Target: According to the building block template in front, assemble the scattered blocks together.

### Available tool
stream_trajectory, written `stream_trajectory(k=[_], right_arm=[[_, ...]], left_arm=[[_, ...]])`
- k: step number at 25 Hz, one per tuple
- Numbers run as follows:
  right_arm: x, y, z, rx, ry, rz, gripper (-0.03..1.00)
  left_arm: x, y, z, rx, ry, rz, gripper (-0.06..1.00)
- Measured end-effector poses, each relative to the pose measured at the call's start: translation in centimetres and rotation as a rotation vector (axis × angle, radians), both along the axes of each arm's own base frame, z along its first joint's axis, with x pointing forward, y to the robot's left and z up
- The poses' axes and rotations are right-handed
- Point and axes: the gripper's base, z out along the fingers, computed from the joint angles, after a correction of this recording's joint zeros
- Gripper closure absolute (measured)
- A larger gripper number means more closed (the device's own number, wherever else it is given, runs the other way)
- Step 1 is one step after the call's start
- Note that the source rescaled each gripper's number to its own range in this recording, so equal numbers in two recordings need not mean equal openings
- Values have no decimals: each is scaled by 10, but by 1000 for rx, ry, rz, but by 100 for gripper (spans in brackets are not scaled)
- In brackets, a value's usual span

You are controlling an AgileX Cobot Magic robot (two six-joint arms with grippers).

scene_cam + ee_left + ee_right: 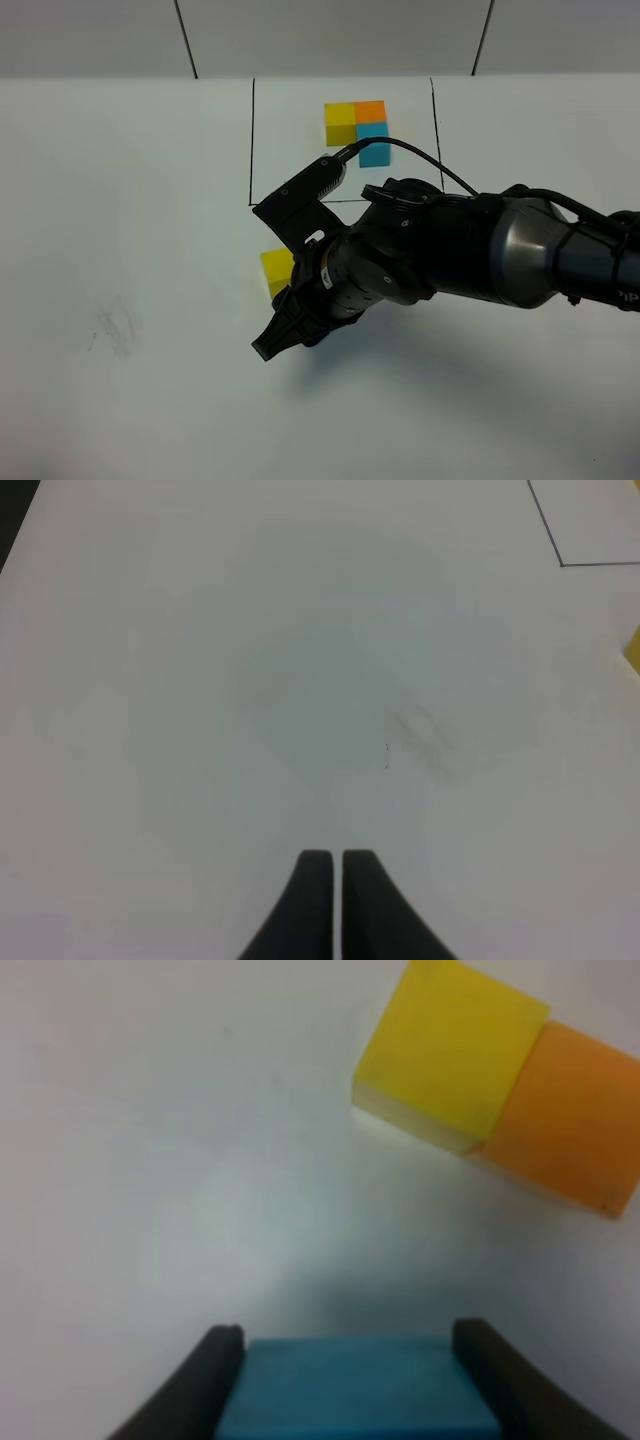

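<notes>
Snugly, blue block (355, 1390) between right gripper (347, 1333) jaws (touching both).

Yellow block (275, 268) half hidden behind right arm (500, 250); blue block (355, 1390), orange block (570, 1125) cut by picture edge.

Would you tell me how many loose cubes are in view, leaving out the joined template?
3. A matte yellow cube and a matte orange cube sit touching; a light blue cube is held in the right hand.
</notes>
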Motion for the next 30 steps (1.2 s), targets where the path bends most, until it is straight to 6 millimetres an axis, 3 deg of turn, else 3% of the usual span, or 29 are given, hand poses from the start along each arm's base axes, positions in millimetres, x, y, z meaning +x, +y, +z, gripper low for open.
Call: stream_trajectory(k=[8,30], right_arm=[[2,4,-32,-19,96,-112,46],[22,7,-38,29,81,-289,46]], left_arm=[[0,0,0,0,0,0,94],[0,0,0,1,0,1,94]])
